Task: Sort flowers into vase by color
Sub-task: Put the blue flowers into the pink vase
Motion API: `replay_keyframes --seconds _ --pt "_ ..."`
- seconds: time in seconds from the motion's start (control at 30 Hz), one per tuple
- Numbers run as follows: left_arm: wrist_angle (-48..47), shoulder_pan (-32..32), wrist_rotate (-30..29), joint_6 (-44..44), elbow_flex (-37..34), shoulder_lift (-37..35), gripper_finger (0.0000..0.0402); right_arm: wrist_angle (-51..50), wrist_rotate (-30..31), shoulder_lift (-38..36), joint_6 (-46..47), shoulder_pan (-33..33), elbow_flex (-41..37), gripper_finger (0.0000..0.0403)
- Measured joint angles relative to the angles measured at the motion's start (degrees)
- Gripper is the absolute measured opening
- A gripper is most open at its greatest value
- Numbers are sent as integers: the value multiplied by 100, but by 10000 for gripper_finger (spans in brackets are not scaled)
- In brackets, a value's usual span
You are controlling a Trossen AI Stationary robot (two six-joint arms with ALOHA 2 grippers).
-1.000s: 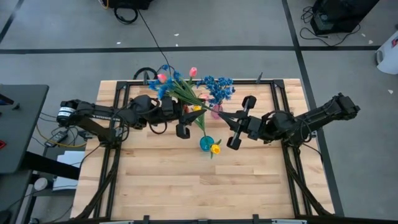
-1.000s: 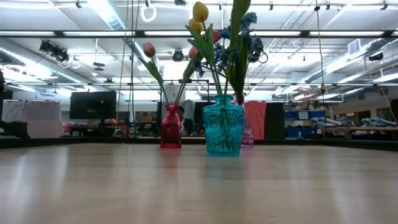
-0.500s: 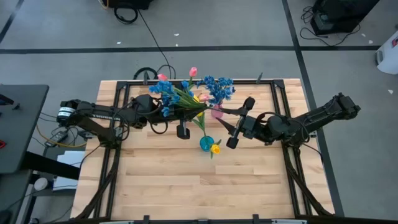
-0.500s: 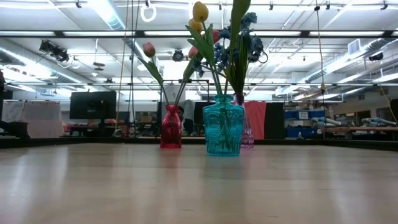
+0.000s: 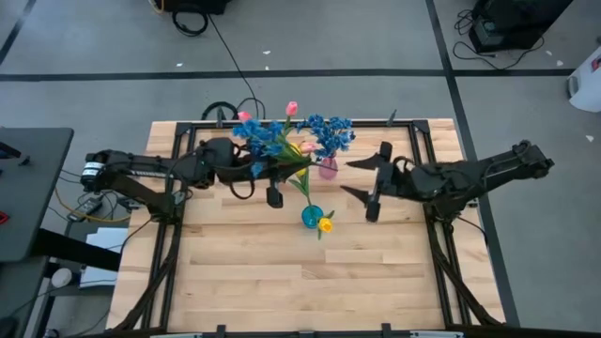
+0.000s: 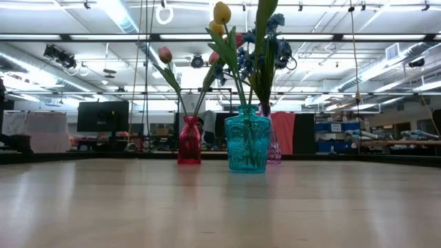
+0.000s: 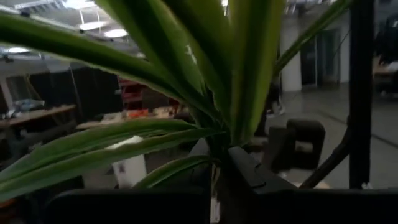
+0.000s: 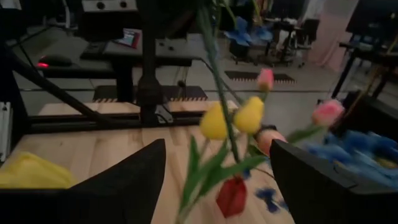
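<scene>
Flowers (image 5: 272,143), a blue sprig bunch, pinched by the closed left gripper (image 5: 273,169) above the table's (image 5: 282,272) far side. Right gripper (image 5: 374,185) spread wide, empty, just right of the vases. Low view alone shows three vases: red (image 6: 189,149), teal (image 6: 247,147), purple (image 6: 273,148). Two yellow tulips (image 6: 220,15) stand in the teal one. No readable writing.

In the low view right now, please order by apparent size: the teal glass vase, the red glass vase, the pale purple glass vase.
1. Teal embossed glass vase, clearly largest, though it stands nearest the camera.
2. Red glass vase.
3. Pale purple glass vase: mostly hidden behind the teal one, so its rank against the red is unsure.
</scene>
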Motion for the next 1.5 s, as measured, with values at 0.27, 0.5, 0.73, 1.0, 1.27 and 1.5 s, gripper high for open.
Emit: replay_keyframes --seconds 0.27,0.5,0.73,1.0,1.27,1.5 --pt "-1395 244 441 301 284 -37 23 -922 -559 -769 517 -522 7 284" --pt "-2142 402 767 455 426 -48 23 -1078 -1604 -752 885 -860 7 279" --pt "-1717 391 965 447 482 -54 24 -308 -1496 -159 391 -904 7 278" --pt "-1460 389 923 173 482 62 24 582 -1437 341 -123 -1032 4 247" --pt "-1392 391 818 13 561 286 24 326 -1591 814 -356 -1149 530 217" --pt "-1564 391 766 -27 824 377 24 -108 -1600 1422 -639 -1175 1277 195"
